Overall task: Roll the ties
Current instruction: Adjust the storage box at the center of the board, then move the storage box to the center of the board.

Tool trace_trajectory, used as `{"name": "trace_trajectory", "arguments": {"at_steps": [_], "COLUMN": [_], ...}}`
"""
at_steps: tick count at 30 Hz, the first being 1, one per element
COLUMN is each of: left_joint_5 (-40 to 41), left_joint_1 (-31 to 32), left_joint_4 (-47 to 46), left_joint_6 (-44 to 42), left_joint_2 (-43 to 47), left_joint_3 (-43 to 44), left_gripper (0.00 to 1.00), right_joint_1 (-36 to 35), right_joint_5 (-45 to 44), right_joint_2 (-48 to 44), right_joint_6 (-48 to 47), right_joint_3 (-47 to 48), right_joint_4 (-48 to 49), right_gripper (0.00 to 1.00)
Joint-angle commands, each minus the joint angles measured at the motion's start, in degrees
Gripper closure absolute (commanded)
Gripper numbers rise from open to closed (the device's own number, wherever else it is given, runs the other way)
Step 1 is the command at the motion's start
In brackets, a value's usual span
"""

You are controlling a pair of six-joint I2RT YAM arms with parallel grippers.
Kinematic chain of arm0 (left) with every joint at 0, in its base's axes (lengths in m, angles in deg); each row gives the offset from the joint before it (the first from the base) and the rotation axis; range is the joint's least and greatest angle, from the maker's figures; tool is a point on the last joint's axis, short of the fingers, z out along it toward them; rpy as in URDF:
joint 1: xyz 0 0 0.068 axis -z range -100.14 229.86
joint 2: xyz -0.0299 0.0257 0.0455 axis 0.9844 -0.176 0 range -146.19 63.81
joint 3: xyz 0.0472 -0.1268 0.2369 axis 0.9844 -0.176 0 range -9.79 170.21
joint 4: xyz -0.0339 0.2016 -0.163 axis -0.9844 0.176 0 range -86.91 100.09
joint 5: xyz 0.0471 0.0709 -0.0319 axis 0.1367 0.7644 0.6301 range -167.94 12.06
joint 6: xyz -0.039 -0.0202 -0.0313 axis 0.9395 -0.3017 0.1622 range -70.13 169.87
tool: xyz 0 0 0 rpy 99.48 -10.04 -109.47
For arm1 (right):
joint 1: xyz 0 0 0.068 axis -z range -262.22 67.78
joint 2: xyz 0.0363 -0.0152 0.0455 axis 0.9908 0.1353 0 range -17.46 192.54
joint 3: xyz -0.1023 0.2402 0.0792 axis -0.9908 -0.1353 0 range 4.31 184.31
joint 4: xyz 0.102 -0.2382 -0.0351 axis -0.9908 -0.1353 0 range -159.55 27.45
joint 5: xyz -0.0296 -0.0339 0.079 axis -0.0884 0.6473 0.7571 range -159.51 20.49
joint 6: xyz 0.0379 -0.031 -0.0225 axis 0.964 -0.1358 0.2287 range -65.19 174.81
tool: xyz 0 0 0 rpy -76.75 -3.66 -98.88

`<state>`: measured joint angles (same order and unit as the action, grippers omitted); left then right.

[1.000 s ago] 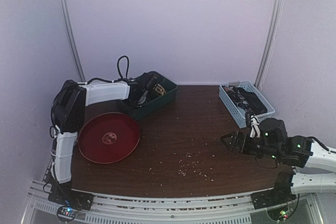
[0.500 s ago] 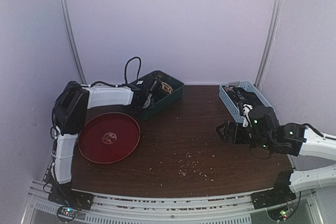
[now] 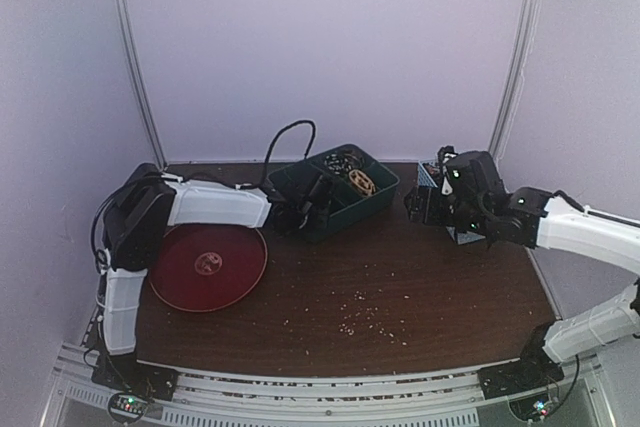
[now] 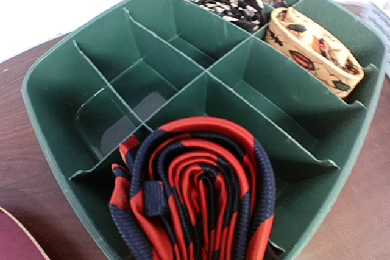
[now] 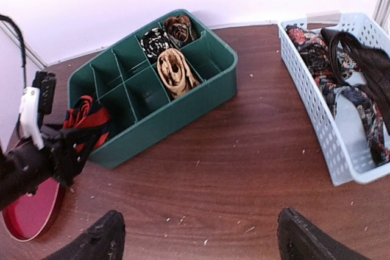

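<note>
Two claws are in play, and only one is loaded. Nearest the arms' bases, a red plate point(image 3: 205, 265) is seen at the left of the table point(image 3: 400, 287), touched by neither claw. Just beyond it the left claw point(image 5: 76, 138) is clenched on the striped tie point(image 4: 195, 193), which is wound into a tight red-and-dark coil. The coil is held at the mouth of the end compartment of the green tray point(image 5: 183, 105), at the corner nearest that claw. Whether its underside rests on the tray floor cannot be told. The spiral face is turned towards the wrist, so the coil's axis is judged to run along the claw. A plain release is judged to be what is called for there, with some risk that the coil springs loose.

Farther along the tray, three rolled ties are already stowed: a tan tie point(image 5: 175, 72), a black-and-white tie point(image 5: 156, 42) and a brown tie point(image 5: 178, 27) in the far corner.

The right claw point(image 5: 200, 231) is spread wide above bare table, with nothing between its fingers. The loose ties point(image 5: 341, 89) are heaped ahead and to its right in the pale blue basket point(image 5: 308, 108), laid roughly along the basket's length, which runs away from the claw. The right arm is much the nearer to them.
</note>
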<state>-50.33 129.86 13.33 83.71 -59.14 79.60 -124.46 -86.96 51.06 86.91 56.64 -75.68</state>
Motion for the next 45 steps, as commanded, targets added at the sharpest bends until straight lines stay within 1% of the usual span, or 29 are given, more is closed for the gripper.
{"name": "trace_trajectory", "arguments": {"at_steps": [1, 4, 6, 7, 10, 12, 15, 18, 24, 29, 33, 36, 41, 45], "left_joint_5": [-10.3, -8.1, -8.4, -8.5, -8.7, -8.5, -7.7, -6.6, -6.9, -6.4, -5.3, -4.2, -4.2, -3.9], "left_joint_1": [3.4, 3.4, 3.5, 3.5, 3.4, 3.4, 3.3, 3.2, 3.2, 3.1, 2.4, 2.2, 2.1, 2.2], "left_joint_4": [3.9, 5.1, 4.9, 4.8, 4.3, 4.5, 5.2, 6.5, 7.3, 8.6, 10.9, 12.1, 12.3, 12.0], "left_joint_6": [-2.3, -2.4, -2.7, -2.9, -3.8, -4.1, -4.2, -4.1, -4.8, -4.6, -2.1, 0.0, 3.2, 5.1], "left_joint_2": [-1.8, -0.4, 1.0, 1.5, 2.6, 2.7, 2.9, 2.8, 3.1, 3.6, 5.2, 7.1, 9.8, 11.2], "left_joint_3": [-4.8, -4.6, -4.6, -4.7, -5.5, -5.9, -6.1, -5.0, -2.3, -0.8, 0.0, 1.1, 2.3, 2.2], "left_gripper": [0.85, 0.86, 0.85, 0.85, 0.85, 0.85, 0.85, 0.86, 0.86, 0.86, 0.86, 0.86, 0.86, 0.86], "right_joint_1": [5.6, 9.4, 11.9, 13.2, 16.2, 16.9, 17.4, 17.9, 18.8, 19.3, 19.2, 19.1, 18.0, 16.4], "right_joint_5": [3.6, 5.1, 6.3, 7.6, 11.5, 12.6, 11.1, 10.9, 5.9, 7.1, 10.3, 11.6, 11.7, 10.5], "right_joint_2": [8.6, 14.3, 18.3, 20.6, 27.7, 31.9, 37.6, 41.1, 48.2, 50.8, 49.4, 46.2, 42.0, 40.8], "right_joint_6": [-4.8, -6.2, -6.4, -6.6, -7.3, -8.7, -10.3, -11.7, -14.1, -14.8, -12.7, -7.6, 0.0, 4.1], "right_joint_3": [4.8, 8.0, 10.4, 11.8, 18.6, 22.5, 27.9, 30.8, 36.9, 38.2, 36.2, 32.3, 25.7, 23.4], "right_joint_4": [3.6, 6.3, 7.7, 8.7, 7.8, 6.8, 3.5, 3.0, -1.2, -2.6, -3.5, -3.2, -1.3, -1.5], "right_gripper": [0.23, 0.37, 0.45, 0.48, 0.5, 0.49, 0.5, 0.51, 0.54, 0.6, 0.73, 0.83, 0.86, 0.89]}}
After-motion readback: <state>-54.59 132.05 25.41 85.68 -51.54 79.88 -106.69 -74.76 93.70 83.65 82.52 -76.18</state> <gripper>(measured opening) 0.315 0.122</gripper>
